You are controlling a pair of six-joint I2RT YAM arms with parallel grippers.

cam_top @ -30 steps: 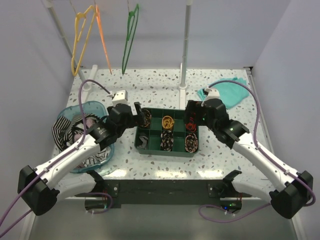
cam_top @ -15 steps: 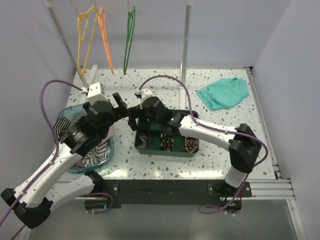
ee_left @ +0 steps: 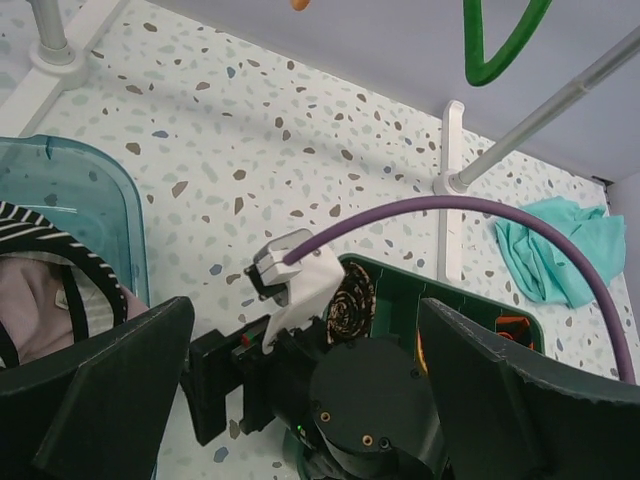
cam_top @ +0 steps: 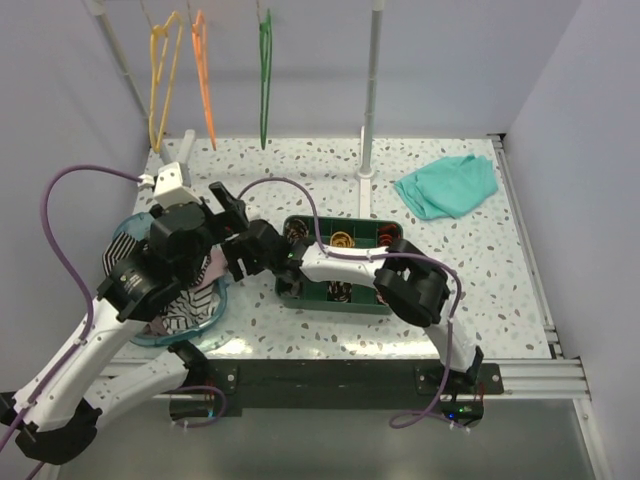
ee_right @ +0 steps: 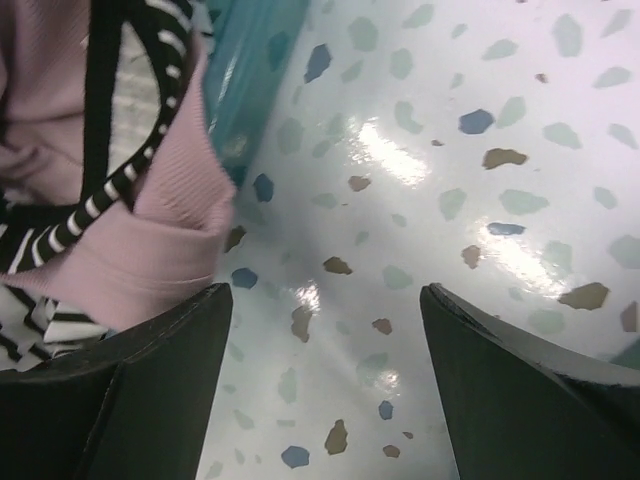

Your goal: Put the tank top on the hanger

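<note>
The striped tank top [cam_top: 190, 312] lies in a teal basket [cam_top: 128, 232] at the left, tangled with a mauve-pink garment [ee_right: 160, 240]. Its stripes and a dark strap show in the right wrist view [ee_right: 100, 200] and at the left wrist view's edge [ee_left: 40, 222]. The green hanger [cam_top: 265, 70] hangs from the back rail; its lower loop shows in the left wrist view [ee_left: 495, 45]. My left gripper [cam_top: 232, 205] is open and empty, raised above the right arm's wrist [ee_left: 310, 400]. My right gripper [cam_top: 233, 262] is open and empty, low over the table [ee_right: 325, 390] beside the basket's right wall [ee_right: 250, 60].
A dark green compartment tray [cam_top: 385, 302] with coiled items sits mid-table under the right arm. A teal cloth [cam_top: 447, 186] lies at the back right. An orange hanger [cam_top: 203, 70] and a yellow hanger [cam_top: 160, 70] hang at the back left. A white pole [cam_top: 370, 90] stands behind the tray.
My right arm has swung left across the tray, its gripper now at the basket's right side. My left arm has risen and pulled back to the left. The hangers have swung.
</note>
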